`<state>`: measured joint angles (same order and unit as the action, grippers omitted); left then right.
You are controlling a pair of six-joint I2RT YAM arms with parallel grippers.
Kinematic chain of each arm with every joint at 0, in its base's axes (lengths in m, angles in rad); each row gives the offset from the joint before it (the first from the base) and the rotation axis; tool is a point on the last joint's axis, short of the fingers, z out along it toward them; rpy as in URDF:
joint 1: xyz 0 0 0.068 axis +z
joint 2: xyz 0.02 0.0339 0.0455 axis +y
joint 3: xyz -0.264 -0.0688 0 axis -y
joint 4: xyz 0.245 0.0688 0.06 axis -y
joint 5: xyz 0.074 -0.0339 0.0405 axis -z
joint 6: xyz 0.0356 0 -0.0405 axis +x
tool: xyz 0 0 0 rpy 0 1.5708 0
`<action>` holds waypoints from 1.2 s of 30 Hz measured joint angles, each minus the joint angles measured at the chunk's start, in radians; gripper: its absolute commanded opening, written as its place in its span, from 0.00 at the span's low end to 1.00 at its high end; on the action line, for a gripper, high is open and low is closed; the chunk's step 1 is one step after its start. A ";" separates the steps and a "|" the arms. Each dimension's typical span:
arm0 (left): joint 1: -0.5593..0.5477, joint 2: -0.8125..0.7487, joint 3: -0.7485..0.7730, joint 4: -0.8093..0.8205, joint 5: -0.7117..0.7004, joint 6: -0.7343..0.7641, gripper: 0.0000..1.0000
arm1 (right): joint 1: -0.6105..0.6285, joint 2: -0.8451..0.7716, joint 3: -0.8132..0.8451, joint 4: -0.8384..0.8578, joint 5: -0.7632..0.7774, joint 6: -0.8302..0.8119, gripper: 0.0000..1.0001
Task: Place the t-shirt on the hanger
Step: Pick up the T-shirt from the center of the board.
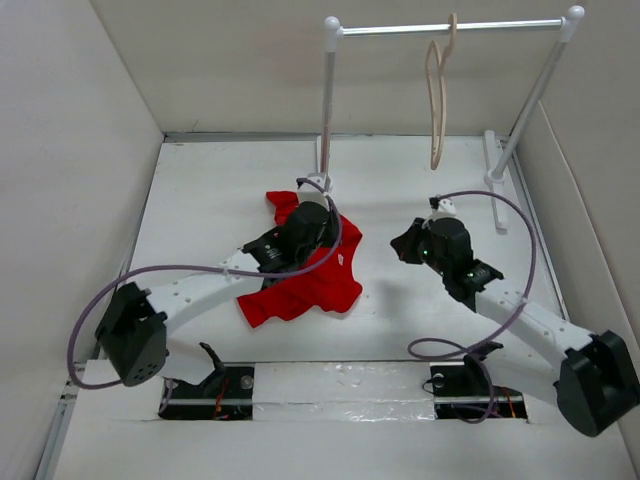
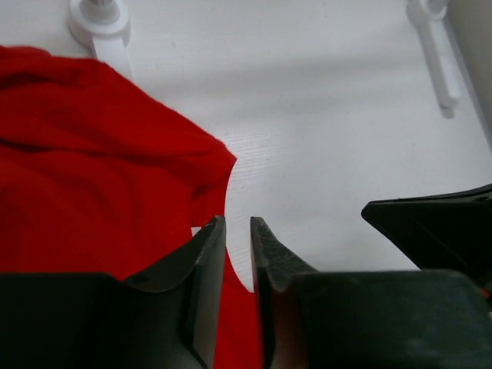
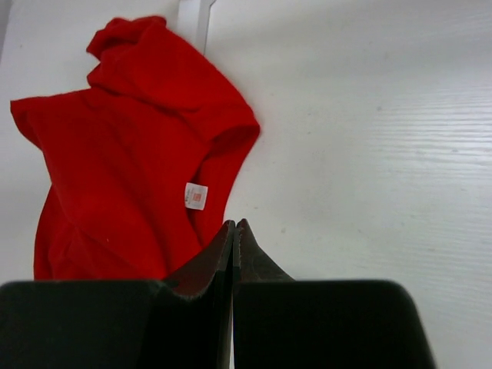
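Observation:
The red t-shirt (image 1: 300, 285) lies crumpled on the white table, left of centre. It also fills the left of the left wrist view (image 2: 77, 169) and the right wrist view (image 3: 131, 154), where a small white label (image 3: 196, 196) shows. My left gripper (image 1: 335, 228) hangs over the shirt's right edge. Its jaws (image 2: 238, 221) stand a narrow slit apart, with table and red cloth showing through the gap. My right gripper (image 1: 398, 243) is to the right of the shirt, well above bare table, pointing at it and shut (image 3: 234, 224) on nothing. The beige hanger (image 1: 437, 100) hangs from the rod at the back.
A white rack with a silver rod (image 1: 450, 27) stands at the back. Its left post base (image 1: 322, 180) is just behind the shirt and its right foot (image 1: 495, 190) is behind my right arm. White walls enclose the table on the left, back and right.

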<state>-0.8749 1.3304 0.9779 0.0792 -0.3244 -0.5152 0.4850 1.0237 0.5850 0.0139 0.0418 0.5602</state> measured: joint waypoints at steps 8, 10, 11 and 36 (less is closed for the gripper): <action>-0.014 0.294 0.040 -0.003 -0.018 0.064 0.31 | 0.000 0.314 -0.012 0.261 -0.090 0.033 0.36; -0.014 0.348 0.061 -0.008 -0.027 0.073 0.30 | 0.000 0.381 -0.012 0.325 -0.091 0.032 0.47; -0.014 0.358 0.061 -0.008 -0.028 0.074 0.30 | 0.000 0.415 -0.011 0.356 -0.089 0.033 0.49; 0.000 0.172 -0.049 0.070 0.022 0.034 0.27 | 0.079 0.813 0.287 0.429 0.135 0.062 0.43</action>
<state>-0.8745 1.5021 0.9287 0.1493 -0.3023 -0.4808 0.5640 1.8366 0.8719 0.4431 0.1772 0.6220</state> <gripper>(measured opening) 0.272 0.458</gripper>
